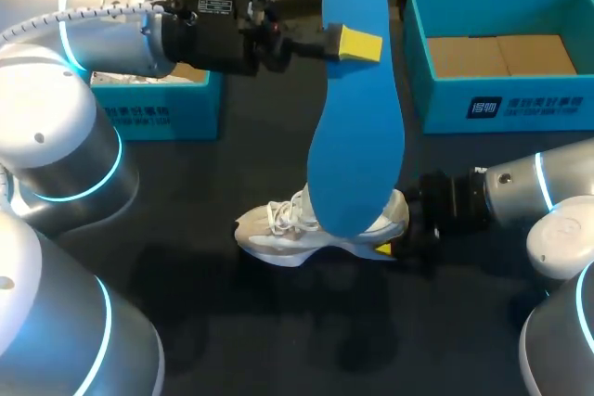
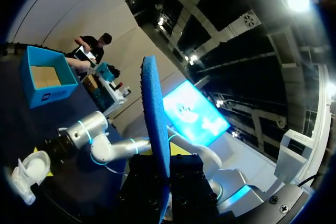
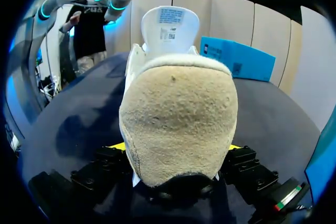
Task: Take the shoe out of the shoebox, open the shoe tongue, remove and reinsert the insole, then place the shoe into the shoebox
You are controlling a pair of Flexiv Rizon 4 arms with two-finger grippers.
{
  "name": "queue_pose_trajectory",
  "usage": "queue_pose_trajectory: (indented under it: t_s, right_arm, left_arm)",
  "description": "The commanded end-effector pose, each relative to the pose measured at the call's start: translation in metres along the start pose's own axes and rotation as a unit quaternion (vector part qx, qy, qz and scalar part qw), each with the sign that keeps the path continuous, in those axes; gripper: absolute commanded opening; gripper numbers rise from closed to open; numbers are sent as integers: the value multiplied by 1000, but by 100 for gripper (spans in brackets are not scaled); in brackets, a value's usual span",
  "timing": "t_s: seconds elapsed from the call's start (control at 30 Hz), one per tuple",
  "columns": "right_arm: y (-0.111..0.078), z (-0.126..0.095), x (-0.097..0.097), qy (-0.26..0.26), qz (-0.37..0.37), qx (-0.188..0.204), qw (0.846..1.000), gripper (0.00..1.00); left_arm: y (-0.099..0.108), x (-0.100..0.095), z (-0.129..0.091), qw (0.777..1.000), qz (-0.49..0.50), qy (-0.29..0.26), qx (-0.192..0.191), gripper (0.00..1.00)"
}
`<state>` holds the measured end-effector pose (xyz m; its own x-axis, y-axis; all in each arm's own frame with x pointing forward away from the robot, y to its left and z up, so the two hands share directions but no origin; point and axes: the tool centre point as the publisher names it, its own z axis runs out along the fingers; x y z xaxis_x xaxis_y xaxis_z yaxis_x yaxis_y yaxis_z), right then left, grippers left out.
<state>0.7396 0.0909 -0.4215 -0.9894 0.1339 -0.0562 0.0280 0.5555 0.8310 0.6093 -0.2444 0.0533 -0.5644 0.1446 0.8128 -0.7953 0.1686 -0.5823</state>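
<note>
My left claw (image 1: 351, 44) is pinching the blue insole (image 1: 353, 127) near its upper end, dangling it clear above the white shoe (image 1: 288, 227) — out, I judge, and ready for reinserting. My right claw (image 1: 397, 234) is clamping the shoe's heel, steadying it on the dark table (image 1: 186, 229). The open blue shoebox (image 1: 501, 104) is waiting at far right — showing only its cardboard floor.

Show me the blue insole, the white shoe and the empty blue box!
insole (image 1: 357, 136): head view, middle of its flat blue face.
shoe (image 1: 278, 229): head view, by the laces.
shoebox (image 1: 445, 104): head view, its front wall.
</note>
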Motion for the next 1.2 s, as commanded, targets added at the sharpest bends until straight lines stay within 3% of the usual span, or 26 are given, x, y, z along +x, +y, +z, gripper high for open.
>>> queue_pose_trajectory:
  t_s: [0.03,0.43,0.8,0.93,1.2]
  right_arm:
    - [1,1,1,-1,0,2,1000,100]
    - [3,-9,-1,-3,16,15,1000,100]
    - [13,-28,2,-12,42,80,996,100]
    - [24,-41,3,-11,41,132,990,100]
    - [24,-41,3,-11,41,132,990,100]
  left_arm:
    - [2,0,0,1000,0,1,2,0]
    - [2,0,0,1000,0,1,2,0]
    - [2,0,0,1000,0,1,2,0]
    - [2,0,0,1000,0,1,2,0]
    - [2,0,0,1000,0,1,2,0]
